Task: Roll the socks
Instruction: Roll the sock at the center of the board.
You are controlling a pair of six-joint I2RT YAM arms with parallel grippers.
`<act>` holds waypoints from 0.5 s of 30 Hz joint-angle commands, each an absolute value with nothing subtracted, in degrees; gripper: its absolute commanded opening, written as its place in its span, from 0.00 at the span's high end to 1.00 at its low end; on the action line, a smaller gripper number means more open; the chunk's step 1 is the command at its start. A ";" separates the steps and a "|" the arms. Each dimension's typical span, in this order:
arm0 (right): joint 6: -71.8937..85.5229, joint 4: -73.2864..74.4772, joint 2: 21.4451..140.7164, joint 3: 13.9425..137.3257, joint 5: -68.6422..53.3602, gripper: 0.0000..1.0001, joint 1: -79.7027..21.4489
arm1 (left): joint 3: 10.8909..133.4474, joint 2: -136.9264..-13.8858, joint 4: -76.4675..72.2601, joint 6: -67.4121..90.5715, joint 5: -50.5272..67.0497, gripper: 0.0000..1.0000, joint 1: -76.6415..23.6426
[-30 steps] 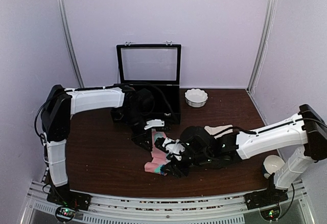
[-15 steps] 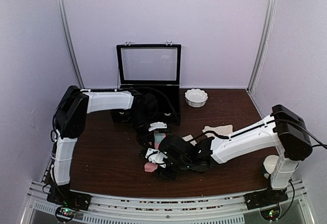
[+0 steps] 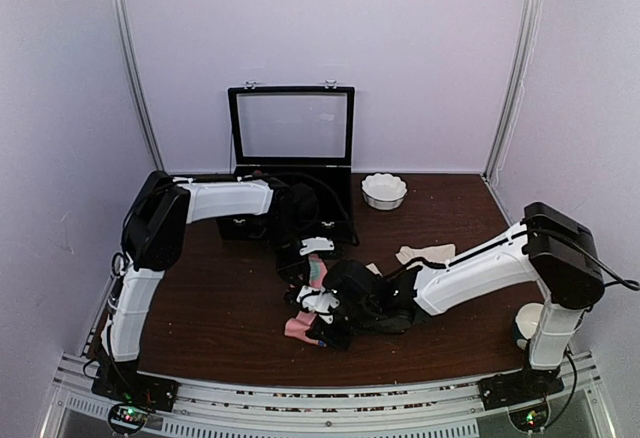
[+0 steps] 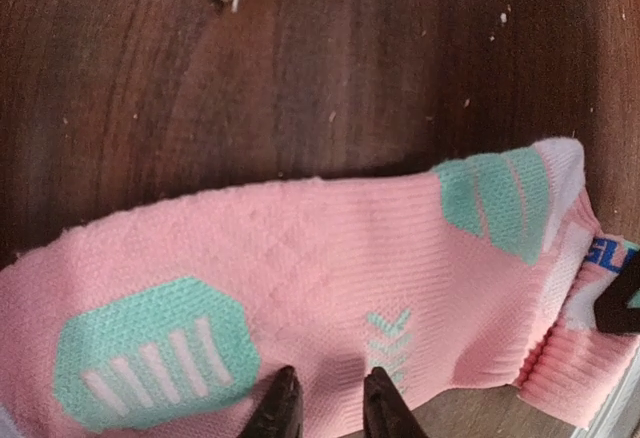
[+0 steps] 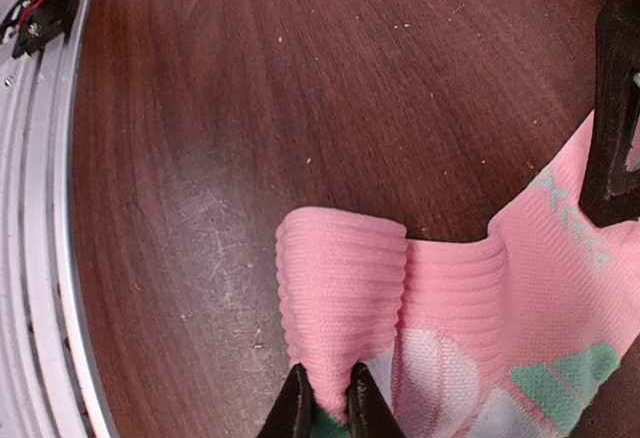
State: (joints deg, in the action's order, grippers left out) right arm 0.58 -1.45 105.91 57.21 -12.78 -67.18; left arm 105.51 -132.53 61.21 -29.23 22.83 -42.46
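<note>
Long pink fabric sock (image 4: 300,258) lies lengthwise between the grippers: right gripper (image 5: 328,403) pinches its folded ribbed cuff (image 5: 340,278), left gripper (image 4: 330,408) tips nearly closed mid-sock, grip unclear

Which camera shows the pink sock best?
The left wrist view: the pink sock fills it, pattern clear. The right wrist view shows its folded ribbed end and only part of the body; the top view, a small, partly hidden scrap.

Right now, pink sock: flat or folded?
Partly folded: the pink sock is doubled over at its ribbed cuff, in the right gripper; rest lies flat.
</note>
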 commanded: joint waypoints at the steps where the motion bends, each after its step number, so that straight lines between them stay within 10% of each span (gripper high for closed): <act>1: 7.12 -2.86 107.01 56.50 -26.03 0.93 -63.28 | 104.13 -133.13 59.69 -28.56 17.54 0.76 -42.28; 15: 26.19 -7.48 108.82 51.30 -38.62 0.95 -60.37 | 101.96 -132.78 55.86 -27.57 11.78 0.77 -40.69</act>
